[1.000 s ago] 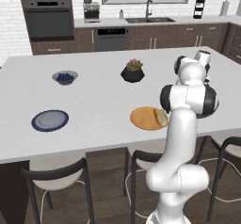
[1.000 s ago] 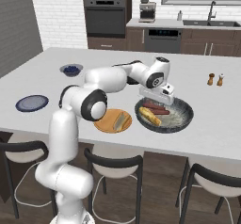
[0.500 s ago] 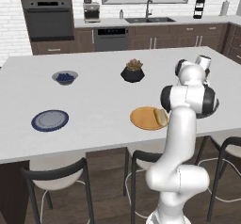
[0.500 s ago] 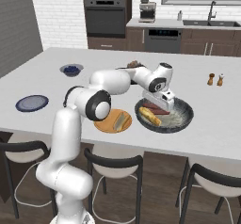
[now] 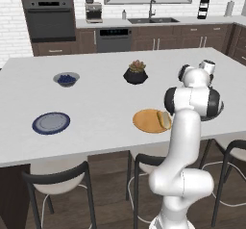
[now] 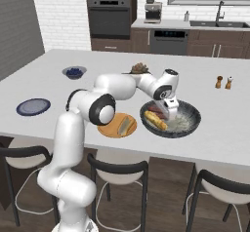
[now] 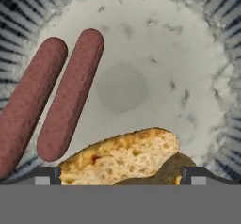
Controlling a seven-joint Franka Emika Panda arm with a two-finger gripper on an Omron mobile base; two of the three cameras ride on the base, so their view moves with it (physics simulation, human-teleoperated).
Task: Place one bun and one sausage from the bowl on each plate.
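Note:
The dark grey bowl stands on the island to the right of the orange plate. In the hand view its pale inside holds two sausages side by side and a bun. My gripper hangs open low over the bowl, its fingertips standing either side of the bun's near end without gripping it. One bun lies on the orange plate. The blue plate sits bare at the far left.
A small blue-filled bowl and a black plant pot stand farther back on the island. Salt and pepper shakers are at the back right. Stools line the near edge.
The hand has swung right and dropped lower into the bowl, over the bun. Its jaws have stayed open, and the food has not moved.

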